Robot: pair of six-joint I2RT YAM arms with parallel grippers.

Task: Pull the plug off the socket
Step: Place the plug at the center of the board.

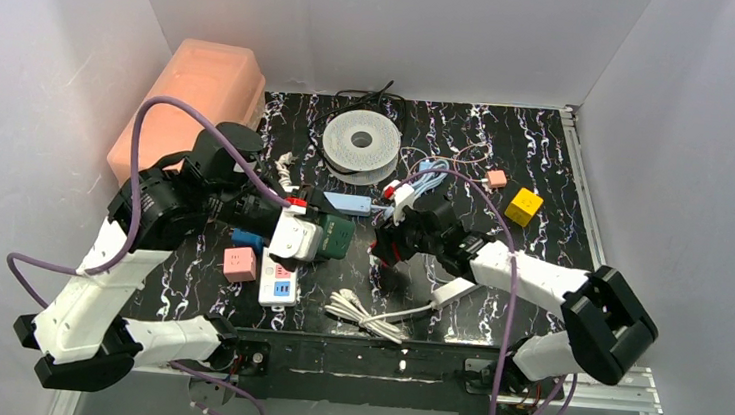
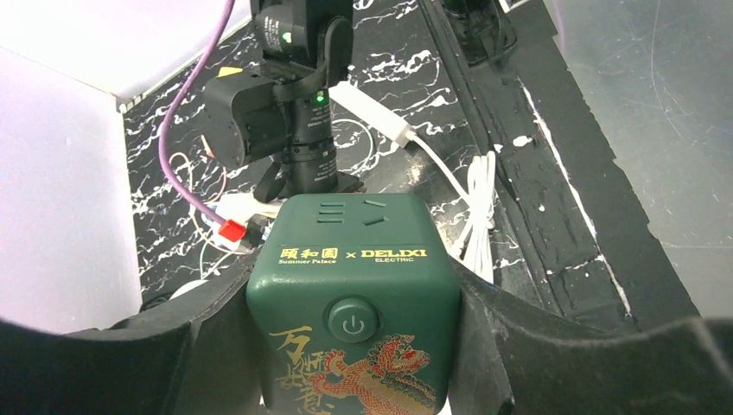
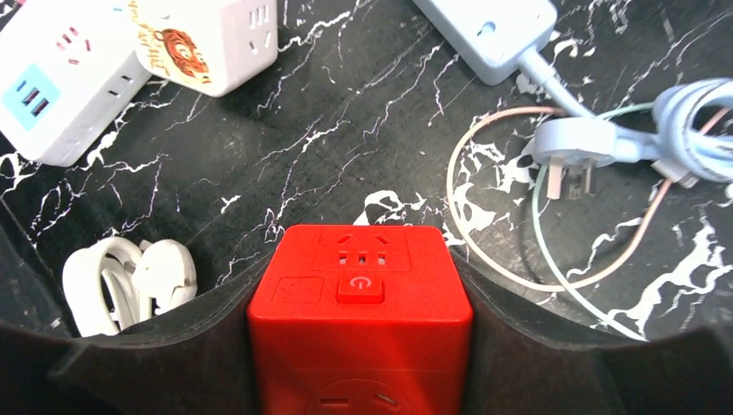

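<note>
Nearest the arm bases, a white power strip with blue and pink panels [image 1: 278, 285] lay on the black marbled surface [image 1: 471, 126]. A coiled white cable [image 1: 364, 313] sat just to the strip's right and a small pink cube [image 1: 239, 264] just to its left. Just beyond the strip, the left pincer [image 2: 353, 346] pinched a dark green cube socket [image 2: 350, 251] between its black fingers, the power button facing its camera. A white cube socket with a tiger print [image 3: 207, 39] sat beside the strip. Right of the strip, the right pincer [image 3: 359, 346] was clamped on a red cube socket [image 3: 359, 259]. Farther from the strip a pale blue plug [image 3: 570, 147] lay loose, prongs bare. Beyond it were a spool of white filament [image 1: 361, 142] and a yellow cube [image 1: 523, 205].
</note>
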